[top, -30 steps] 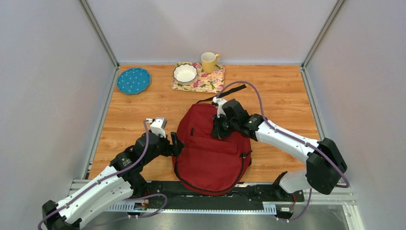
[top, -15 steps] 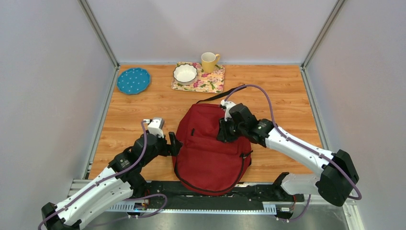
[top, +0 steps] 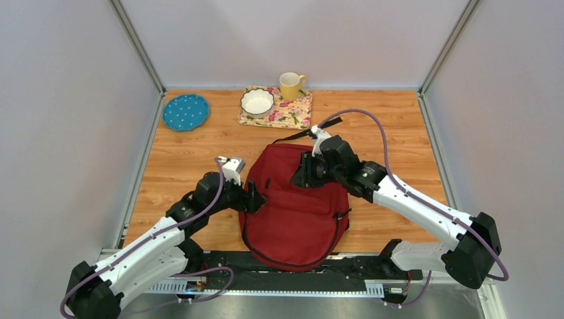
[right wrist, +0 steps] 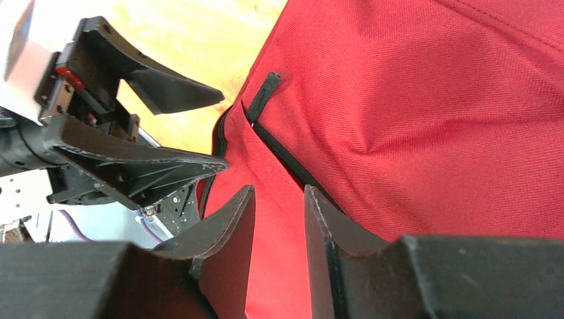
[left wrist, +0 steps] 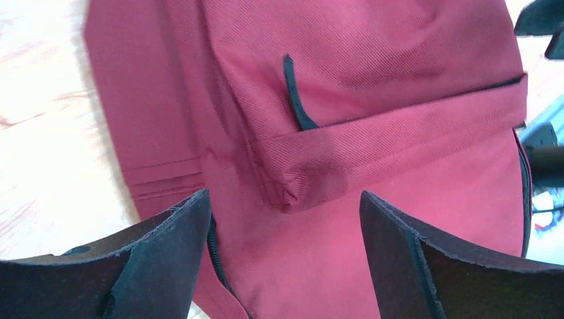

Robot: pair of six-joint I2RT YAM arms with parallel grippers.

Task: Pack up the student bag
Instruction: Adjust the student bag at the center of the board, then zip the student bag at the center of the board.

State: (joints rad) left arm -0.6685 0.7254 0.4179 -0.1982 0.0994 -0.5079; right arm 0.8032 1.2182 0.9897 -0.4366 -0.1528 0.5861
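Observation:
The student bag [top: 292, 212], dark red with black zippers, lies flat in the middle of the table near its front edge. My left gripper [top: 258, 198] is at the bag's left side, over its edge. In the left wrist view it [left wrist: 282, 199] stands wide open, with the bag's fabric [left wrist: 372, 199] and a front pocket corner below the gap. My right gripper [top: 297, 178] hovers over the bag's upper middle. In the right wrist view its jaws [right wrist: 279, 193] are a little apart with nothing between them. A black zipper pull [right wrist: 263, 96] lies just ahead of it.
At the back are a blue dotted plate [top: 185, 111] and a floral mat [top: 287, 116] carrying a white bowl [top: 257, 102] and a yellow mug [top: 290, 85]. A black strap [top: 312, 129] trails from the bag's top. Grey walls enclose the table on both sides.
My right gripper's jaws have parted from shut. The left gripper has moved only slightly at the bag's left edge. The right arm's elbow has swung outward.

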